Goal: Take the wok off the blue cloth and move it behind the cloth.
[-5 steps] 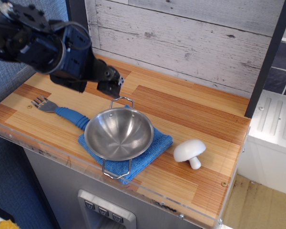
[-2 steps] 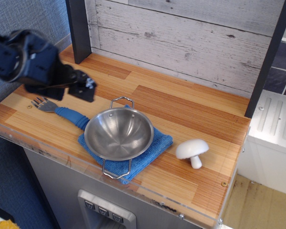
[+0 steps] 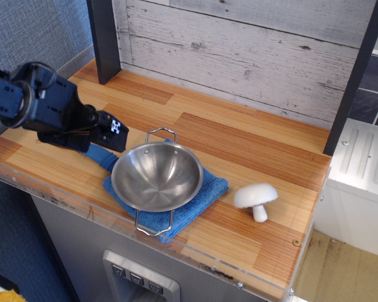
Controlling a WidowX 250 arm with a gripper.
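Note:
The shiny steel wok (image 3: 157,177) sits on the blue cloth (image 3: 205,195) near the front edge of the wooden counter. One wire loop handle (image 3: 160,133) points to the back, the other (image 3: 153,226) hangs over the front. My black gripper (image 3: 115,131) is low over the counter just left of the wok's rim, apart from it. Its fingers are too dark and foreshortened to tell whether they are open or shut. It holds nothing that I can see.
A blue-handled fork (image 3: 101,155) lies left of the wok, mostly hidden under my arm. A white toy mushroom (image 3: 256,199) stands right of the cloth. Bare wood (image 3: 233,135) lies behind the cloth, up to the plank wall. A dark post (image 3: 104,41) stands back left.
My arm swung left away from the wok's back handle, then dropped lower and came back right toward the wok's left rim, covering the fork. The mushroom shifted slightly right. Wok and cloth have not moved.

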